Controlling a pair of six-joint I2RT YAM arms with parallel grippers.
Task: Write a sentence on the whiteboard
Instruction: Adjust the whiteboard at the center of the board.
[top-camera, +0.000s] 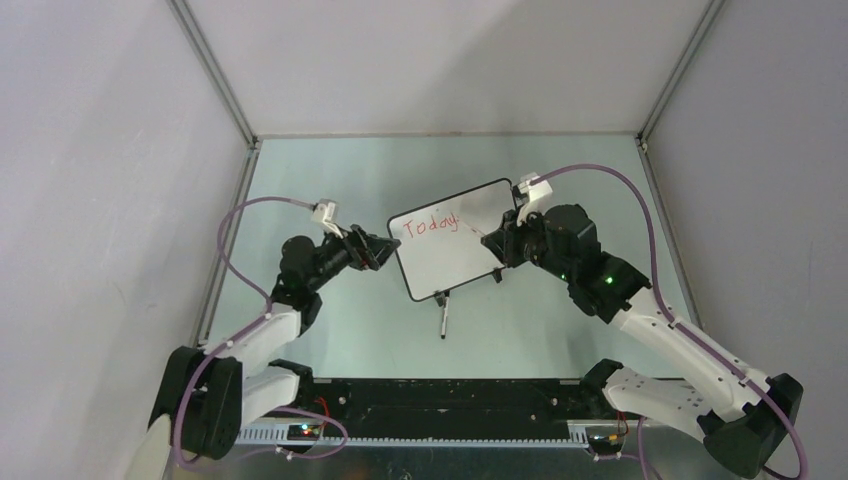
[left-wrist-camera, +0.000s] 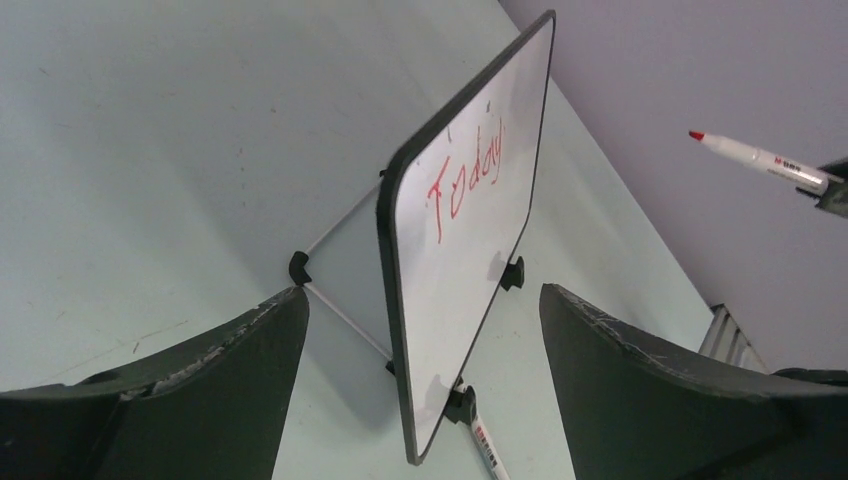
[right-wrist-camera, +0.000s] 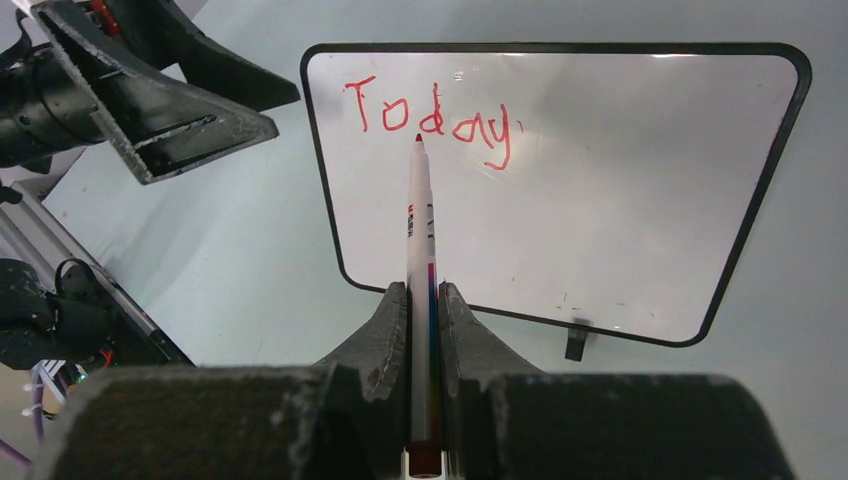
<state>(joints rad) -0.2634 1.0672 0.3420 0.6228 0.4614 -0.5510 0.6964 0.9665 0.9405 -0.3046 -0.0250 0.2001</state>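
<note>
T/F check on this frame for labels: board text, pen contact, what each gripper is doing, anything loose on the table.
1. The sentence on the whiteboard reads only "Today", in red. True.
2. The right gripper is shut on a red-tipped marker. True.
3. That marker's tip presses on the board. False: the left wrist view shows it in the air, apart from the board.
4. The left gripper clamps the board's edge. False: its jaws stand open, gripping nothing.
5. A second marker lies on the table by one of the board's feet. True.
</note>
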